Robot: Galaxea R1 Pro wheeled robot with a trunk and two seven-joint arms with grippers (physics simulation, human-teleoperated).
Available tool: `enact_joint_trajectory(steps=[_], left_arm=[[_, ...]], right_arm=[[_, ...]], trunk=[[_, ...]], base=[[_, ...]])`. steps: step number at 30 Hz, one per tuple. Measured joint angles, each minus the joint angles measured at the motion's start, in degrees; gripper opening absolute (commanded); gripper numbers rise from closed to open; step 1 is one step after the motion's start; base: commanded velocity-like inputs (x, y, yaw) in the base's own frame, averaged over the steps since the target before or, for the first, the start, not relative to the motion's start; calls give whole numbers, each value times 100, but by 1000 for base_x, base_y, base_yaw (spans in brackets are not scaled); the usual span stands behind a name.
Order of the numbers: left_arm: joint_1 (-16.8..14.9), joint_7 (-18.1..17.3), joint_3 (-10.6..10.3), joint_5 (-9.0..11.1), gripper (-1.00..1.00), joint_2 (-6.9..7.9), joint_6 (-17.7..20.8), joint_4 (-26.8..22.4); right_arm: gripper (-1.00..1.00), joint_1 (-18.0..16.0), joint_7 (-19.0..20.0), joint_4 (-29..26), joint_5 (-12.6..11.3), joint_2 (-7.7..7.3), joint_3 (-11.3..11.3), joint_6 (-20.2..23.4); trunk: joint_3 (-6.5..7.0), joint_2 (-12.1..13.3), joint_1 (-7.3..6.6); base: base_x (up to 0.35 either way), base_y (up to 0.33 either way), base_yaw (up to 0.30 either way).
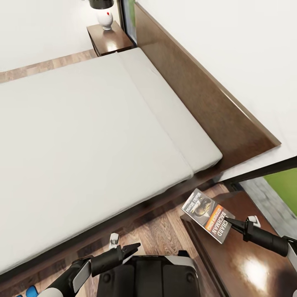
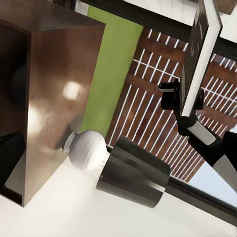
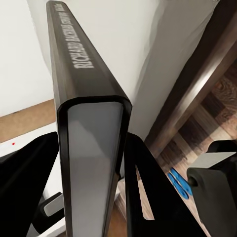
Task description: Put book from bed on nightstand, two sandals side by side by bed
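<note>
A: Between my right gripper's (image 1: 231,222) fingers is the book (image 1: 208,215), clamped at its lower corner. It juts out ahead of the fingertips, tilted, cover up, over the near nightstand (image 1: 247,264).

B: Is it touching the nightstand?

A: Can't tell from the head view. Its far corner hangs past the nightstand's edge, above the plank floor (image 1: 161,233). In the right wrist view I see the book (image 3: 89,148) edge-on, spine lettering readable, one dark finger (image 3: 153,197) on each side, pressed to the covers.

B: And the bed?

A: The bed (image 1: 82,132) lies beyond the book, ahead of that gripper, mattress bare. Its headboard (image 1: 198,95) runs along the wall (the second nightstand (image 1: 109,39) sits at its far end, with a white lamp base (image 1: 106,20) on it).

B: Left gripper?

A: The left gripper (image 1: 128,249) hangs low above the floor, beside the robot's base (image 1: 152,274), fingers apart, holding nothing. From its wrist camera I see the book (image 2: 200,54) held by the other gripper (image 2: 185,106), plus a nightstand (image 2: 49,89) and a lamp (image 2: 113,165).

B: Sandals?

A: Blue shows behind the left arm at the picture's bottom corner (image 1: 28,293), and two sandals lie on the floor in the right wrist view. I can't make out how they're arranged.
</note>
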Motion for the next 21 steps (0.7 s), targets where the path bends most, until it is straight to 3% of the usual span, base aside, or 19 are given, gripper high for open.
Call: enact_joint_trajectory(steps=[21], left_arm=[[0, 0, 0, 0, 100, 0, 0, 0]], right_arm=[[-100, 0, 0, 0, 0, 0, 0, 0]], trunk=[[195, 0, 0]], base=[[0, 0, 0]])
